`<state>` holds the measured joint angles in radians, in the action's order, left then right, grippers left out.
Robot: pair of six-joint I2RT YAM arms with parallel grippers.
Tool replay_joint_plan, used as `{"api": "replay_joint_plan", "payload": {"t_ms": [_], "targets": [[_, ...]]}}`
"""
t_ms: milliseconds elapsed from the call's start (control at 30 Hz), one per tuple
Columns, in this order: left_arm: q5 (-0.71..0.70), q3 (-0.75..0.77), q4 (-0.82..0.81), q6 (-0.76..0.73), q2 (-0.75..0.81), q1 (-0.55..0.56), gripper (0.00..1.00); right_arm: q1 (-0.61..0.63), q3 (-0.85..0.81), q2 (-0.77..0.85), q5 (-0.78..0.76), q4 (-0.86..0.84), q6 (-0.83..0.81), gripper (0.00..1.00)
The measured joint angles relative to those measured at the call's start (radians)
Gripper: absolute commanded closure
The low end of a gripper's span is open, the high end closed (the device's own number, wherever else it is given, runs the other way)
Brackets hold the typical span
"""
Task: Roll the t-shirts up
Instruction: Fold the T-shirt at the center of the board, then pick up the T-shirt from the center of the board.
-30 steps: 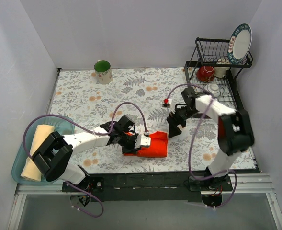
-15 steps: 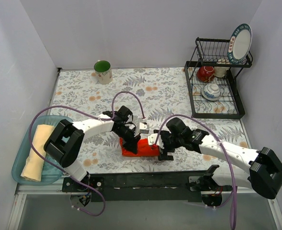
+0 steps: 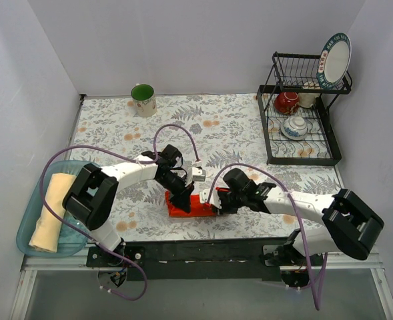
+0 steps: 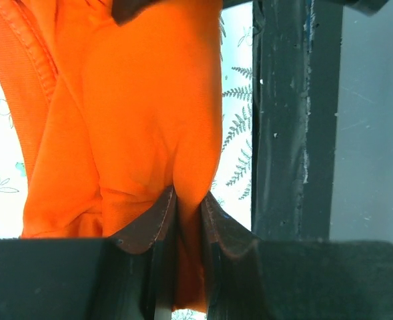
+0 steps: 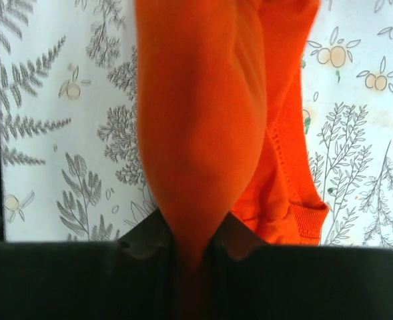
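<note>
An orange-red t-shirt (image 3: 195,205) lies bunched into a narrow roll near the table's front edge, between both arms. My left gripper (image 3: 184,197) is shut on its left end; the left wrist view shows a fold of the orange t-shirt (image 4: 149,120) pinched between the fingers (image 4: 153,223). My right gripper (image 3: 215,203) is shut on the right end, and the orange t-shirt (image 5: 196,113) narrows into the closed fingers (image 5: 239,240). A pale cream t-shirt (image 3: 51,212) lies rolled in a blue basket (image 3: 89,171) at the left.
A green mug (image 3: 143,99) stands at the back left of the floral tablecloth. A black dish rack (image 3: 301,120) with a plate, red cup and bowls stands at the back right. The black table rail (image 4: 289,120) runs close to the shirt.
My right arm swung from the middle right down to the shirt's right end and its gripper shut on the cloth. The shirt has become narrower, and my left gripper kept its hold.
</note>
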<state>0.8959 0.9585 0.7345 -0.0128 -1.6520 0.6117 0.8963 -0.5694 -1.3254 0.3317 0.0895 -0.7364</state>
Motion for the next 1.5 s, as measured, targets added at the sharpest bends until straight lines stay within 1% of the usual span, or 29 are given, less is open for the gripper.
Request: {"api": "replay_joint_plan", "payload": {"t_ms": [33, 67, 100, 167, 200, 267, 300, 433, 500, 567, 667, 800, 833, 867, 1000, 1133, 1233, 1400, 1500], "targets": [[0.005, 0.013, 0.017, -0.002, -0.008, -0.004, 0.94, -0.004, -0.014, -0.008, 0.009, 0.013, 0.000, 0.99], [0.009, 0.024, 0.034, -0.003, -0.015, -0.010, 0.91, -0.011, -0.034, -0.013, 0.020, 0.037, 0.002, 0.99], [0.012, 0.035, 0.051, -0.002, -0.019, -0.018, 0.87, -0.023, -0.059, -0.021, 0.035, 0.071, 0.003, 0.99], [0.024, 0.059, 0.085, 0.008, -0.022, -0.036, 0.83, -0.057, -0.116, -0.040, 0.087, 0.150, 0.000, 0.99], [0.032, 0.074, 0.101, 0.019, -0.022, -0.046, 0.76, -0.077, -0.147, -0.051, 0.119, 0.193, -0.006, 0.99], [0.042, 0.092, 0.112, 0.040, -0.019, -0.064, 0.68, -0.116, -0.205, -0.081, 0.179, 0.274, -0.025, 0.99], [0.044, 0.095, 0.113, 0.055, -0.013, -0.075, 0.61, -0.135, -0.238, -0.104, 0.213, 0.318, -0.040, 0.99], [0.005, 0.095, 0.098, 0.130, 0.011, -0.107, 0.48, -0.192, -0.362, -0.263, 0.327, 0.521, -0.118, 0.99], [-0.050, 0.100, 0.057, 0.188, 0.027, -0.117, 0.45, -0.211, -0.444, -0.387, 0.382, 0.632, -0.161, 0.99], [-0.108, 0.112, -0.008, 0.229, 0.058, -0.122, 0.45, -0.223, -0.530, -0.492, 0.430, 0.727, -0.190, 0.99], [-0.162, 0.154, -0.074, 0.245, 0.111, -0.122, 0.45, -0.235, -0.640, -0.602, 0.484, 0.838, -0.223, 0.99], [-0.176, 0.219, -0.132, 0.229, 0.147, -0.093, 0.44, -0.261, -0.778, -0.760, 0.563, 1.000, -0.270, 0.99], [-0.178, 0.220, -0.145, 0.225, 0.154, -0.084, 0.39, -0.271, -0.811, -0.801, 0.585, 1.046, -0.282, 0.99], [-0.181, 0.217, -0.154, 0.221, 0.159, -0.071, 0.02, -0.283, -0.843, -0.843, 0.609, 1.089, -0.286, 0.99], [-0.224, 0.144, -0.225, 0.229, 0.182, -0.026, 0.02, -0.338, -0.904, -0.962, 0.698, 1.204, -0.283, 0.99], [-0.260, 0.090, -0.244, 0.220, 0.183, 0.020, 0.02, -0.372, -0.926, -1.027, 0.742, 1.263, -0.260, 0.99], [-0.276, 0.058, -0.269, 0.194, 0.192, 0.064, 0.02, -0.376, -0.946, -1.055, 0.749, 1.288, -0.231, 0.99], [-0.328, -0.063, -0.328, 0.106, 0.266, 0.183, 0.02, -0.377, -0.974, -1.073, 0.736, 1.307, -0.205, 0.99], [-0.367, -0.116, -0.378, 0.047, 0.282, 0.249, 0.02, -0.378, -1.004, -1.090, 0.721, 1.326, -0.182, 0.99]]}}
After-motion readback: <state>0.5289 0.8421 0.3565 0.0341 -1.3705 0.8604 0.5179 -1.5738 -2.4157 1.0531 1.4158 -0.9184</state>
